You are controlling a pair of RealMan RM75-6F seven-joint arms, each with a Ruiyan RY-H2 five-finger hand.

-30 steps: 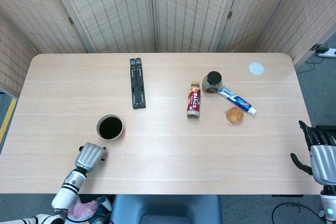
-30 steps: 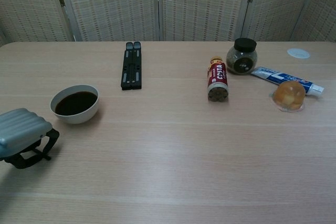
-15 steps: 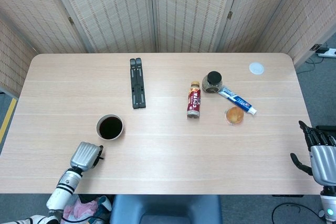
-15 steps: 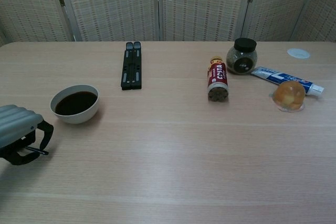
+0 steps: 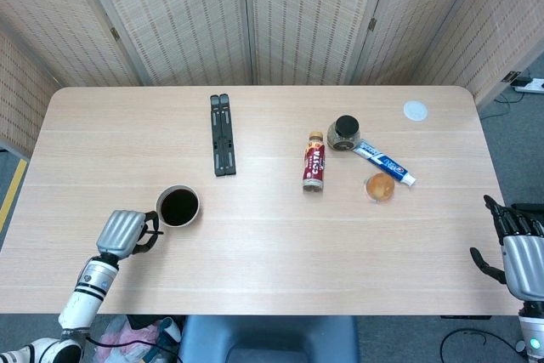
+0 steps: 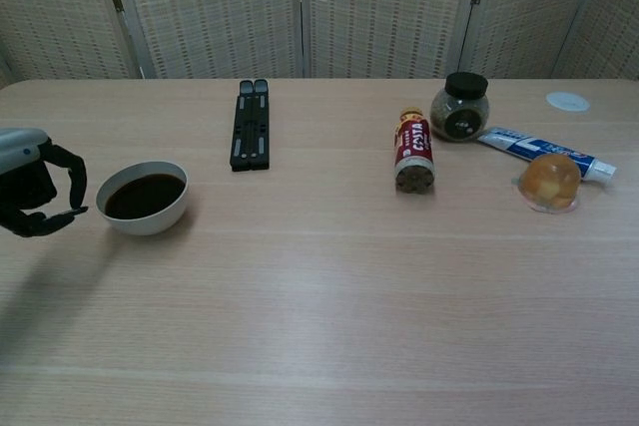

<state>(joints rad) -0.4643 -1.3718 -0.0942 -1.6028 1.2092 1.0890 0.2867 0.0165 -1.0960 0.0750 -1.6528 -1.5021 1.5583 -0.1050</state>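
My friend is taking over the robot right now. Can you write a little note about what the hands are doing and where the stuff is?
Left hand: holds nothing, fingers curled, just left of the bowl of dark liquid, not touching it.
Right hand: holds nothing, off the table's right edge.
Bowl: upright near the front left.
Done: hand is beside the bowl.
Left: the bowl is not yet gripped.

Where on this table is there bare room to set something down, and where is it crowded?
Bare wood spans the near half of the table, between the bowl and the jelly cup. The far left corner beyond the black stand is bare too. The bottle, jar and toothpaste crowd together.
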